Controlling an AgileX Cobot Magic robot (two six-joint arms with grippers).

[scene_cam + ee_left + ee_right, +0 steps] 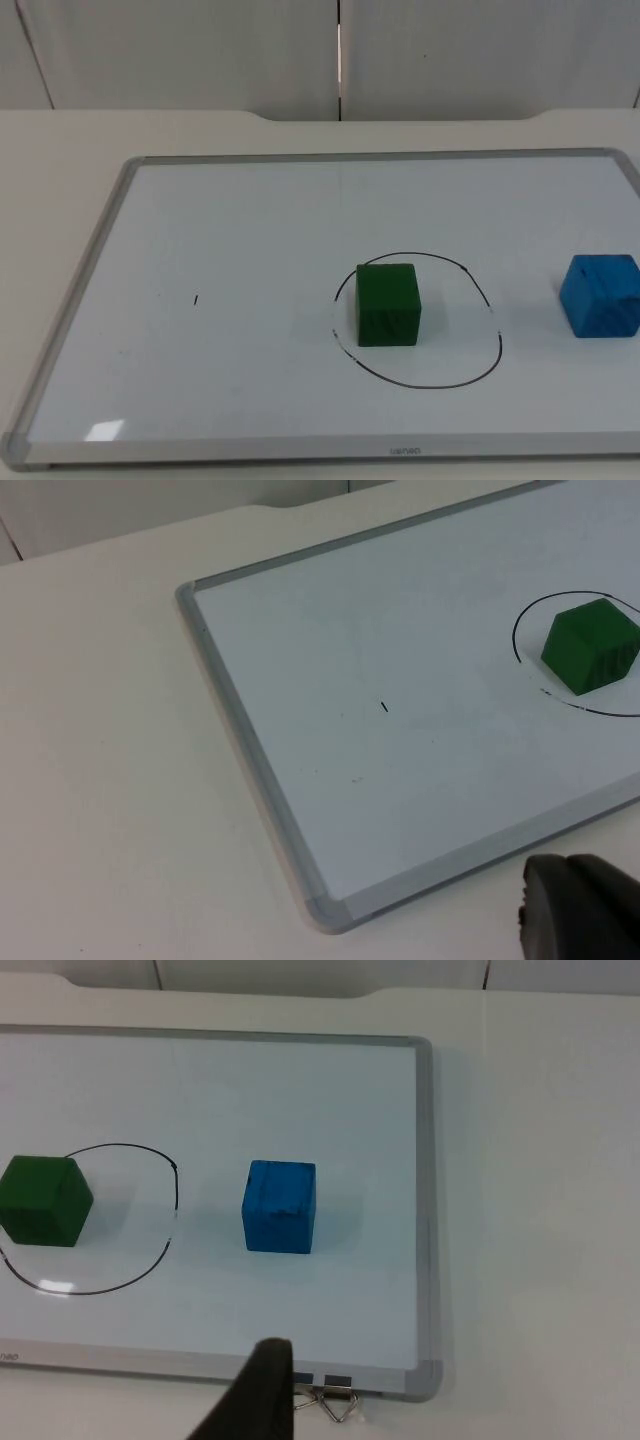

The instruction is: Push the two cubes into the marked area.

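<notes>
Green cube [388, 304] sits inside the hand-drawn black circle [470, 377], close against its left edge; blue cube [600, 295] stands outside the ring, well to its right, near the whiteboard's [250, 220] right frame. Whiteboard lies flat on the table [60, 150]; left gripper [580, 910] and right gripper [262, 1385] hang off its near edge, jaws' state cannot be told

Cream-white table [60, 150] runs back to a grey partition wall [180, 50] w/ a vertical seam [340, 60] approx. mid-wall. Table's far edge has a shallow notch [400, 117] just below the seam. Light is soft & even; small bright glare patch [104, 430] on the whiteboard nr its front edge.
</notes>
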